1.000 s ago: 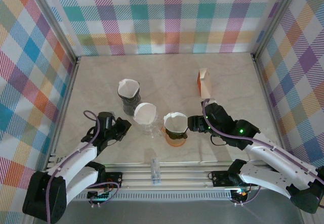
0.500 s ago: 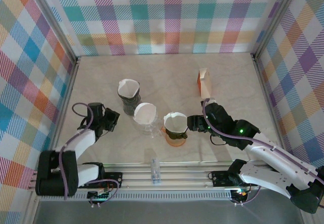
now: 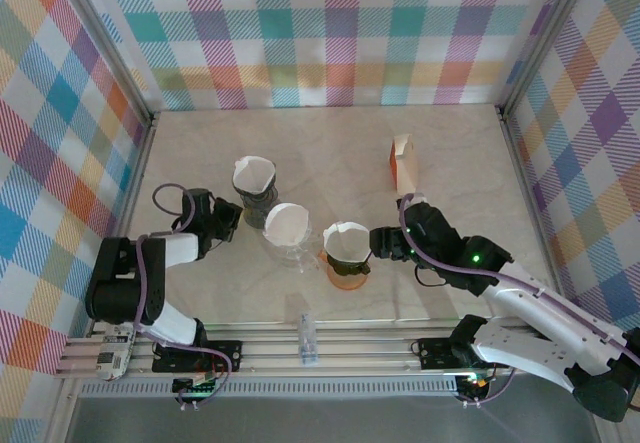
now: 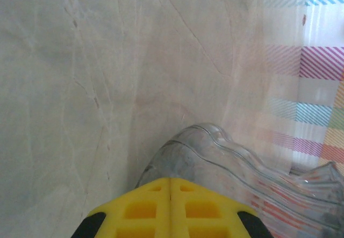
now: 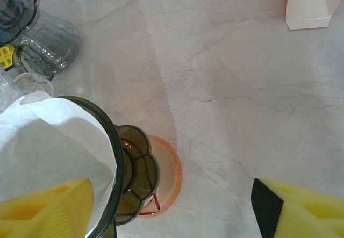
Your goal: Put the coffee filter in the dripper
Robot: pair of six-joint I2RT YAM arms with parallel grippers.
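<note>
Three drippers stand mid-table, each with a white coffee filter in it. They are a dark grey one [image 3: 254, 189], a clear one [image 3: 287, 229] and a dark-rimmed one on an orange base [image 3: 347, 254]. My right gripper [image 3: 383, 242] is open at the right side of the orange-based dripper [image 5: 131, 168]. Its left finger [image 5: 48, 211] lies over that dripper's filter [image 5: 48, 146] and holds nothing. My left gripper [image 3: 230, 220] is shut and empty, its yellow tips [image 4: 171, 181] just short of the ribbed grey dripper [image 4: 215, 157].
An orange and white filter box [image 3: 403, 162] stands at the back right, also near the top edge in the right wrist view [image 5: 309, 4]. The grey dripper [image 5: 45, 44] sits at that view's upper left. Plaid walls enclose the marble table [image 3: 330, 148].
My left arm has folded back, and its shut gripper has moved away from the front edge to beside the grey dripper. The right arm and the drippers have not moved.
</note>
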